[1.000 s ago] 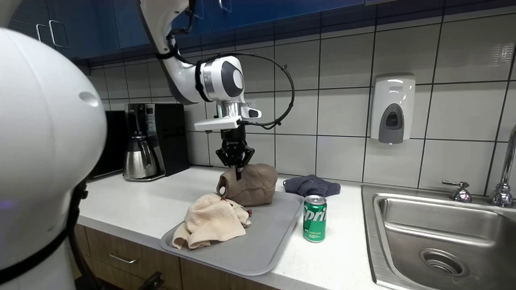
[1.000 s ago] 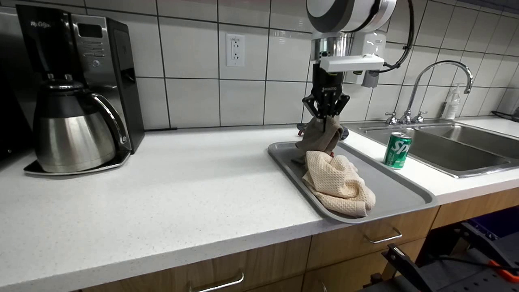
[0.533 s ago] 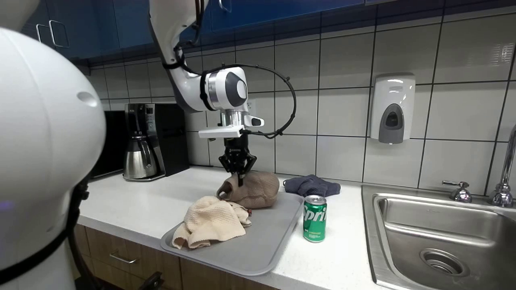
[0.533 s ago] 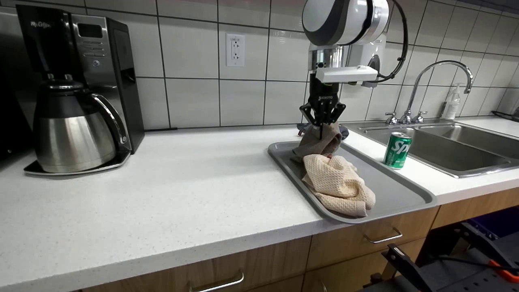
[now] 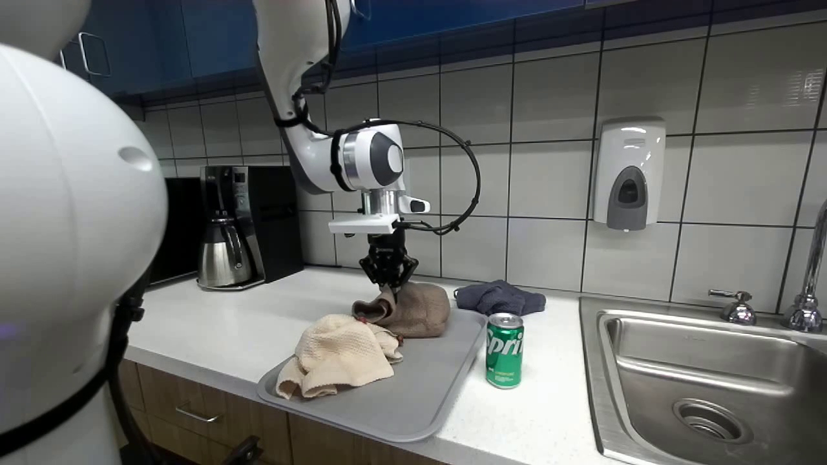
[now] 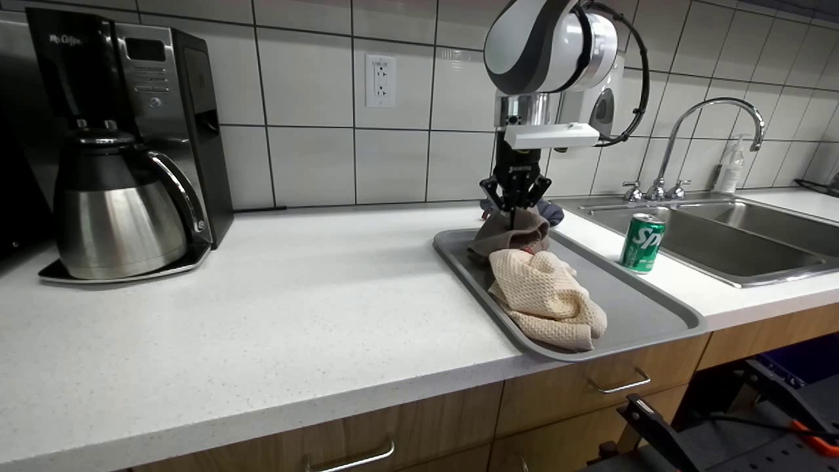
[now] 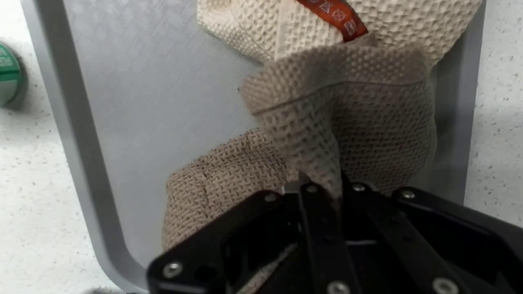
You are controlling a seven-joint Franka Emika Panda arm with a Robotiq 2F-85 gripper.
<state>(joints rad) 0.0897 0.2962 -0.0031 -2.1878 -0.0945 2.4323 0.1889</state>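
My gripper (image 5: 392,289) is shut on a fold of a brown towel (image 5: 426,311), low over the back part of a grey tray (image 5: 413,403). In the wrist view the fold of the brown towel (image 7: 304,134) runs between the fingers of the gripper (image 7: 325,188). The rest of the towel slumps in a bunched heap on the tray. A cream waffle cloth (image 5: 345,355) with a red tag lies crumpled on the tray just in front, close against the brown towel. The same gripper (image 6: 513,215) and cream cloth (image 6: 547,298) show in an exterior view.
A green Sprite can (image 5: 504,352) stands on the counter beside the tray. A dark blue cloth (image 5: 501,298) lies behind, near the tiled wall. A steel sink (image 5: 704,381) is beyond the can. A coffee maker (image 6: 124,151) stands at the counter's far end.
My gripper has moved down with the towel in it, shifting slightly sideways. The brown towel has sunk and folded lower onto the tray. The cream cloth and can have not visibly moved.
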